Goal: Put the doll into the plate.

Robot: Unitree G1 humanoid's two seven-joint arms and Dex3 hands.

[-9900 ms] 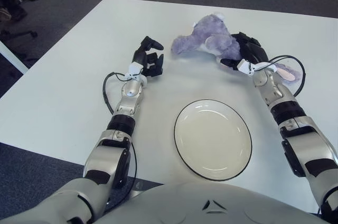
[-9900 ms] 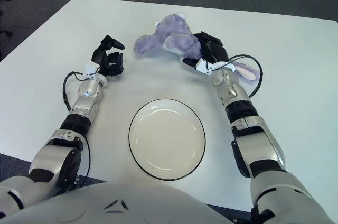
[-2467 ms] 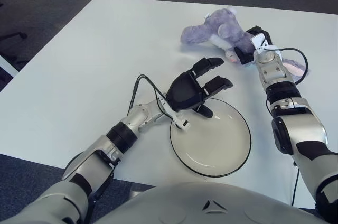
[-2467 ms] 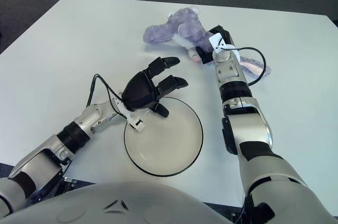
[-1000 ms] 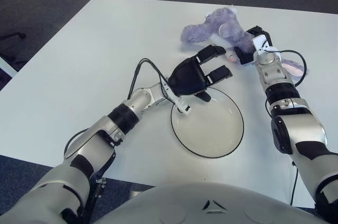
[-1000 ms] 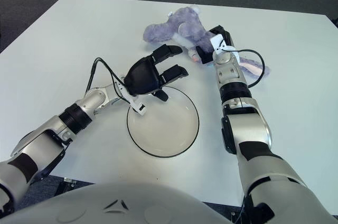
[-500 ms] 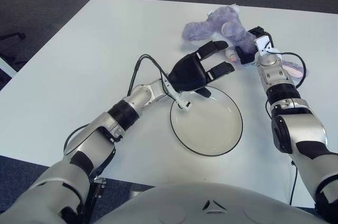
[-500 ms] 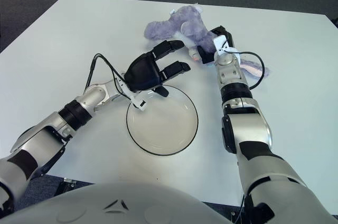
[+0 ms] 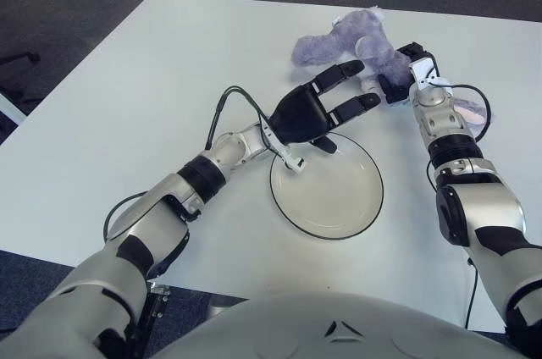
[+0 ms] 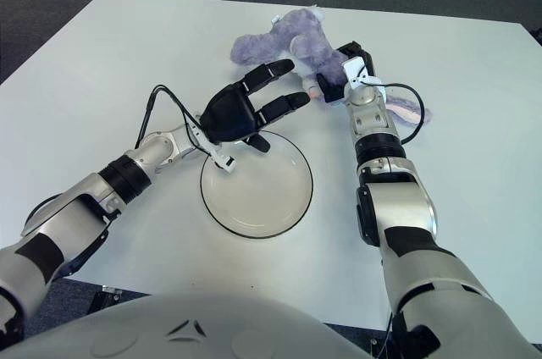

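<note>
Purple doll (image 9: 349, 38) gripped by right hand (image 9: 400, 81); left hand (image 9: 315, 112), fingers spread and empty, hovers over plate (image 9: 326, 185); both views agree.

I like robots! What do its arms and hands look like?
Both arms are shiny silver with black bands at the joints. The left hand and right hand are black with three chunky fingers. Thin black cables loop around each wrist, and white tags sit there.
</note>
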